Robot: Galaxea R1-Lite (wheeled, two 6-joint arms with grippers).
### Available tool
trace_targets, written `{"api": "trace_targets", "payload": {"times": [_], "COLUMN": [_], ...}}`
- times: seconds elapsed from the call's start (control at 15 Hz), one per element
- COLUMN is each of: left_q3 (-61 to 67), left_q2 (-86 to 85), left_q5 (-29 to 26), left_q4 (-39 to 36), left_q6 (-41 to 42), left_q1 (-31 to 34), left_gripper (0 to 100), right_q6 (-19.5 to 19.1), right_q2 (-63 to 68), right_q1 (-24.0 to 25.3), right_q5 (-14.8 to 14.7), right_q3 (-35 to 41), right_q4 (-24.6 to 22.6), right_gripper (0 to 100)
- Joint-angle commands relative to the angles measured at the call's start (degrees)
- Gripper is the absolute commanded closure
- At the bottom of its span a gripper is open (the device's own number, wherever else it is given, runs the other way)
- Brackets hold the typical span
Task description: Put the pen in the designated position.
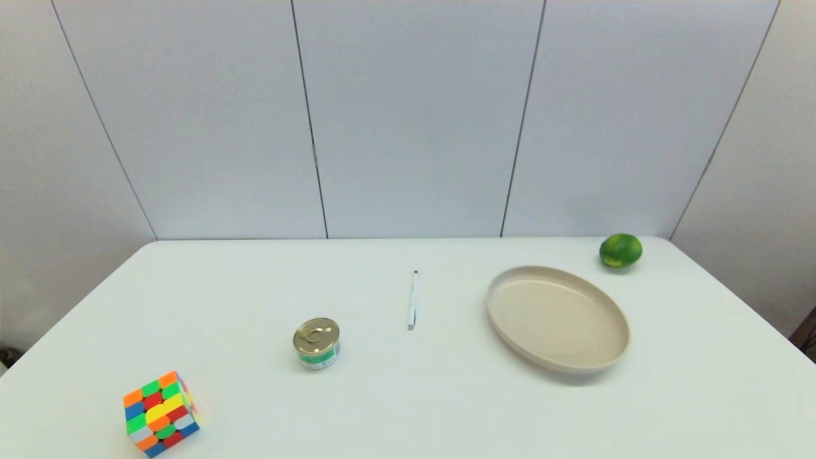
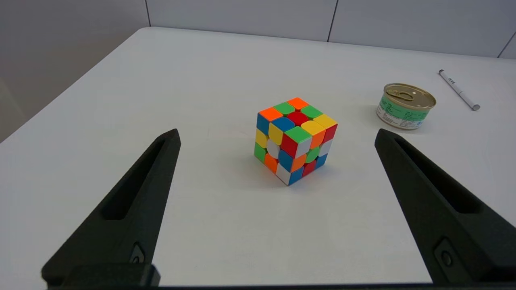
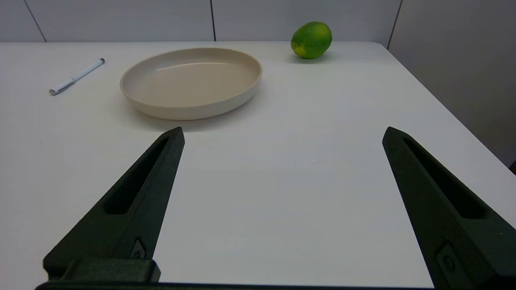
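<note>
The left gripper point(image 2: 276, 135) is spread wide and grasps nothing; its two black fingers point(image 2: 133, 205) rise from the lower corners of the left wrist picture, and the multicoloured cube point(image 2: 295, 140) sits on the table between their tips, touched by neither. The right gripper point(image 3: 282, 133) is equally released, its fingers point(image 3: 133, 205) framing bare white tabletop point(image 3: 282, 181) at the bottom of the right wrist picture. Neither arm shows in the head picture, so both appear parked short of the work.

Outward from the left gripper, a small gold-lidded can point(image 2: 405, 105) stands at the right of its picture, and the pen point(image 2: 458, 89) lies beyond it in the upper right. From the right gripper, the beige oval plate point(image 3: 191, 82) sits at upper centre, a green lime point(image 3: 311, 40) behind it, the pen at upper left.

In the head picture the pen lies flat at centre, pointing nearly straight up the frame, between the can at lower left and the plate to its right, apart from both. No mark shows the designated position.

The pickup looks not yet begun. The pen is thin and round: fingers closing off-centre or too high would likely roll it aside or pinch air. With no marker on the table, it could easily be set down in the wrong patch, or wrongly in the plate. A reach by the left arm risks clipping the can.
</note>
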Motion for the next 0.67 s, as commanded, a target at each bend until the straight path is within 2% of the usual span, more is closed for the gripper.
{"api": "trace_targets", "payload": {"times": [0.07,0.33,0.53,0.67], "left_q3": [0.0,0.0,0.0,0.0], "left_q2": [-0.01,-0.01,-0.01,-0.01], "left_q5": [0.03,0.03,0.03,0.03], "left_q4": [-0.02,-0.02,-0.02,-0.02], "left_q6": [-0.04,-0.04,-0.12,-0.12], "left_q1": [0.08,-0.01,-0.01,0.08], "left_gripper": [0,0,0,0], "right_q6": [-0.18,-0.18,-0.18,-0.18], "right_q2": [0.06,3.49,12.54,18.26], "right_q1": [0.02,0.02,0.81,3.71], "right_q5": [0.02,-0.07,0.19,0.46], "right_q3": [-0.01,-0.81,-6.87,-12.06], "right_q4": [0.0,-0.79,-1.84,-1.76], "right_gripper": [0,0,0,0]}}
